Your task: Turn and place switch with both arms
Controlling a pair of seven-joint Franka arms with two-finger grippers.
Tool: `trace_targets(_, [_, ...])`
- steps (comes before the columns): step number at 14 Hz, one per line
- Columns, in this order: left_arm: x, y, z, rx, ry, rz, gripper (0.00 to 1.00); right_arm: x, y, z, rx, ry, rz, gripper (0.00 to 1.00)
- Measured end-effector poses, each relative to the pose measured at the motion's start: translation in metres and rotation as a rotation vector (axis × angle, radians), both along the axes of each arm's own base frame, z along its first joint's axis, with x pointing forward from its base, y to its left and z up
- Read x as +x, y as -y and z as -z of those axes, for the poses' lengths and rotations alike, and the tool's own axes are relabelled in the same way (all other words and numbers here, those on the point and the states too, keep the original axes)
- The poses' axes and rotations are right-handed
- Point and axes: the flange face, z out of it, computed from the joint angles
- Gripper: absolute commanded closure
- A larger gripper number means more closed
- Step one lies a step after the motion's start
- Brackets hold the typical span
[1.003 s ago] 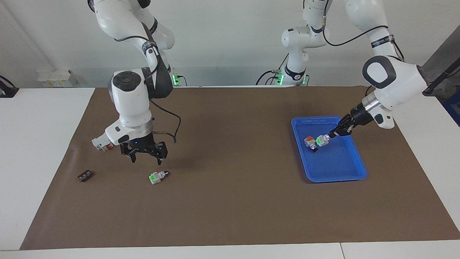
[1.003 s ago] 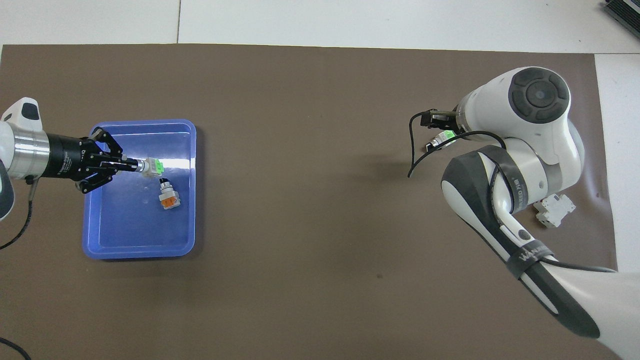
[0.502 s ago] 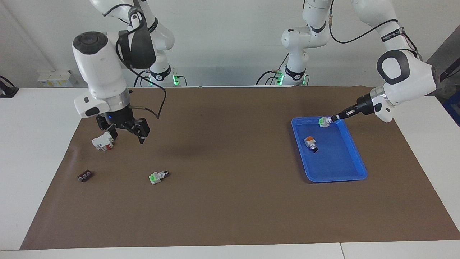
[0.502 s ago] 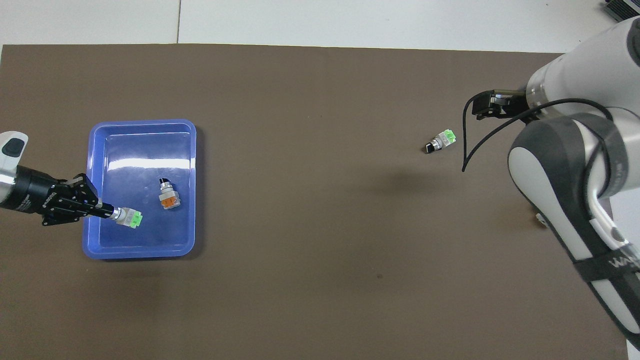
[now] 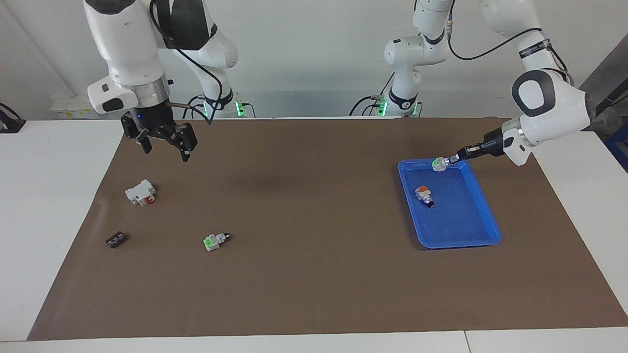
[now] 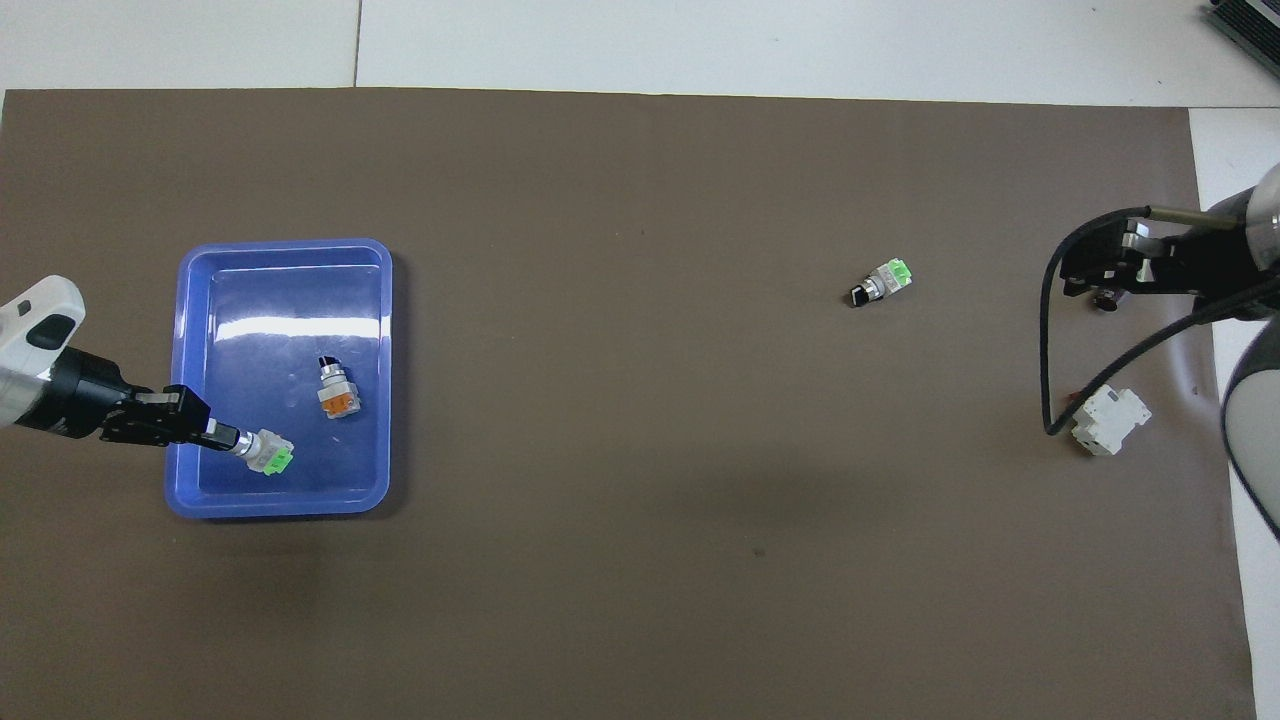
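The brown mat [image 5: 314, 274] covers most of the white table [image 5: 44, 206]. The two large white jointed arms [image 5: 132, 44] come down over it.

The blue plastic tray [image 5: 483, 215] lies on the mat toward the left arm's end of the table, below and just in front of the left fingertips. The left gripper [image 5: 454, 159] hangs over the tray's edge nearest the robots. Its fingers are pressed together on the silver cylindrical tip of the small white switch with the pale green part [image 5: 438, 164], which sticks out straight ahead of the fingertips. In the overhead view the switch [image 6: 268, 454] shows over the lower part of the tray. It seems to be lifted clear of the tray floor, but I cannot say this for sure.

The right gripper [image 5: 164, 142] is raised over the mat at the right arm's end, with its fingers spread wide and nothing between them. Below its fingers in the facing view shows the white block with a red part [image 5: 140, 192].

The orange-topped switch with a black tip [image 5: 425, 195] lies in the tray, near the held switch but apart from it. The switch with a brighter green block [image 5: 215, 240] lies on the mat, well apart from both grippers. The small black piece [image 5: 115, 239] lies near the mat's edge.
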Motion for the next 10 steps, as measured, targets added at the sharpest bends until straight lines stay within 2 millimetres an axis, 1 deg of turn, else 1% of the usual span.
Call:
trace_targets(1, [0.001,-0.001,0.004,-0.003,0.012,0.02,1.0,-0.004,0.0,-0.005,0.003,-0.006,0.005,0.0])
trace_targets(3, [0.006,-0.001,0.017,0.001,0.021,0.033,1.0,-0.01,0.005,-0.007,0.05,-0.027,0.025,0.0])
trace_targets(5, [0.011,0.002,0.033,0.0,0.004,0.046,1.0,-0.012,0.022,-0.004,0.102,-0.046,0.044,0.0])
trace_targets(6, [0.015,0.004,0.039,0.0,-0.003,0.052,1.0,-0.011,0.034,-0.003,0.105,-0.047,0.017,0.0])
trace_targets(8, [0.023,0.01,0.045,0.002,-0.006,0.066,1.0,-0.01,0.054,-0.004,0.103,-0.044,-0.052,0.0])
trace_targets(9, [0.026,0.013,0.046,0.004,-0.005,0.072,1.0,-0.01,0.059,-0.003,0.103,-0.045,-0.069,0.0])
trace_targets(10, [0.028,0.015,0.047,0.004,-0.006,0.077,1.0,-0.01,0.058,-0.003,0.102,-0.046,-0.079,0.0])
